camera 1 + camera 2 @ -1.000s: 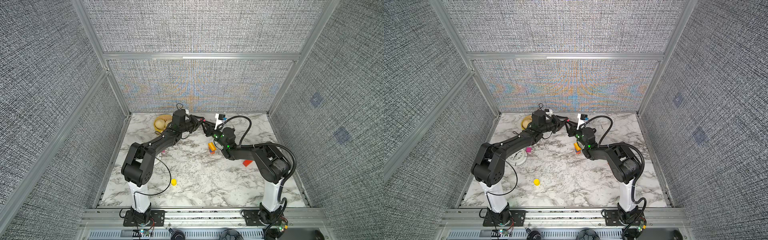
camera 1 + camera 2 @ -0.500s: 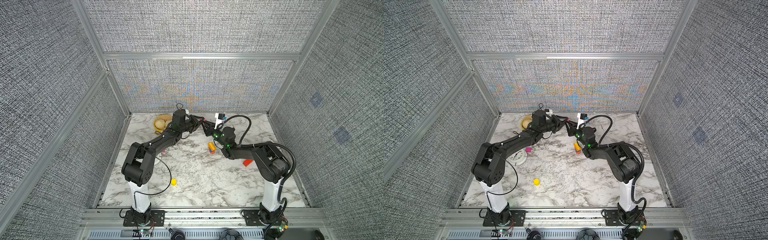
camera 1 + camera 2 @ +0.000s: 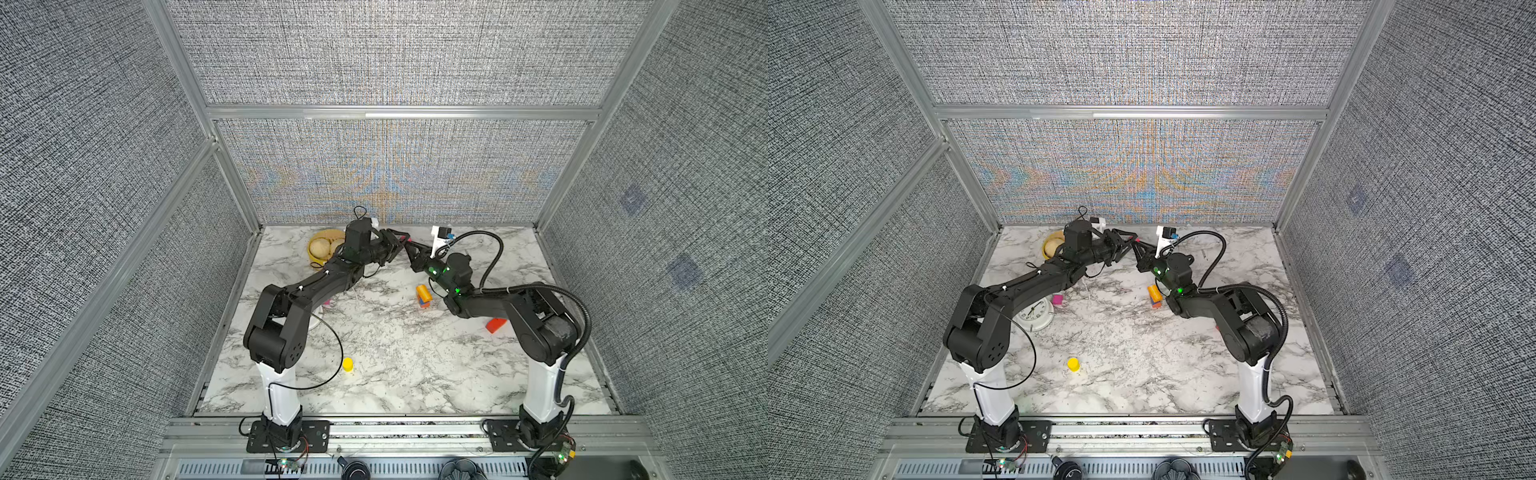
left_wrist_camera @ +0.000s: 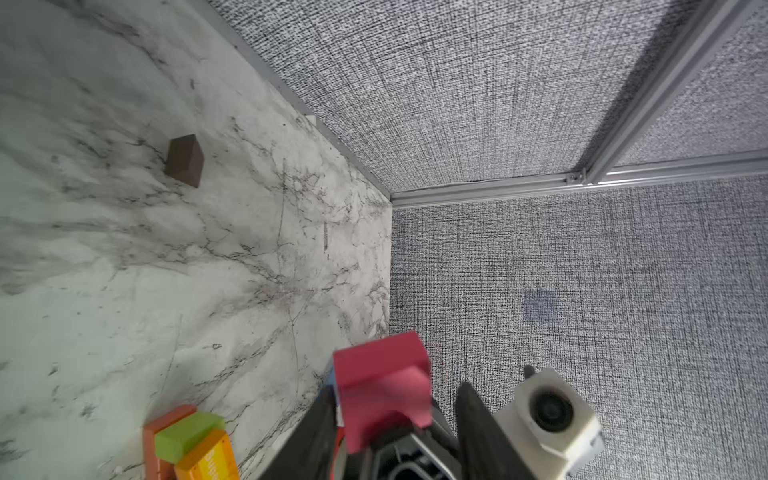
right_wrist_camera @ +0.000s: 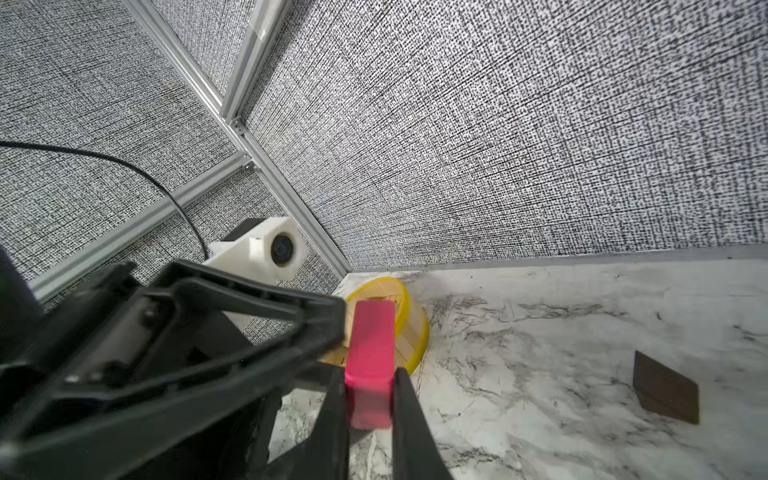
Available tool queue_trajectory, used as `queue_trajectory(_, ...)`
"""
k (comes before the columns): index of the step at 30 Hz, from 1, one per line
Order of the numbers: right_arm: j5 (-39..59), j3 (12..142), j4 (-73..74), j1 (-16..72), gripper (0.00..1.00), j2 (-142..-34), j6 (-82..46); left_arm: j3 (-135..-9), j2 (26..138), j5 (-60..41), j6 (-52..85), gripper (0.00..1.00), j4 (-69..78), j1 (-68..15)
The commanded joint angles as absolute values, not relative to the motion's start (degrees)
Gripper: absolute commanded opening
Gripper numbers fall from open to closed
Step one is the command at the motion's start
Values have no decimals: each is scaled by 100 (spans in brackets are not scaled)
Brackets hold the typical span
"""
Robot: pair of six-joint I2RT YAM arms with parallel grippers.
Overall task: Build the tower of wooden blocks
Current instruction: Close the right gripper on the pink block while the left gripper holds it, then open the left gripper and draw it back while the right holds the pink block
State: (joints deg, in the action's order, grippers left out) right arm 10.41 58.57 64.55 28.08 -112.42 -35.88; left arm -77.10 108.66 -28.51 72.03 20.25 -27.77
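So the right gripper is squeezing the pink block flat between both fingers, up in the air around 12 o'clock over the marble table, close to the back wall. It's a short bar. Its long axis is running straight along those fingers, sticking out past the tips and pointing roughly toward 11 o'clock. The left gripper is facing it nose to nose with its jaws spread. The right wrist view is showing one left finger hanging just beside the block's side, and I can't tell if it's actually touching. That same view is lining up the yellow basket right behind the block. The left wrist view is giving the opposite angle, looking at the block's broad faces. The tower is standing just off centre toward 1 o'clock, orange on top, and the left wrist view is adding a lime piece to it. Only the wrist views are catching the dark brown block lying on the marble. A top view is showing the white clock and pink cube near 9 o'clock in the open, and a top view is showing the red block at 3 o'clock clear of the right arm. The yellow cylinder is sitting at 7 o'clock in both top views.
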Motion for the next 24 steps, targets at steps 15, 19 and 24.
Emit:
queue_trajectory(15,2200,6434,379,2153,11,-8987,-2340,-6727,9709,-2739,5279,99,855,-1757)
queue_trajectory(19,2238,7697,-2410,2094,12,-9178,-1793,-6446,9607,-2594,4910,99,635,-1758)
queue_trajectory(24,2250,9304,-4953,2132,11,-9832,-1099,-5931,9538,-2508,4726,99,813,-1767)
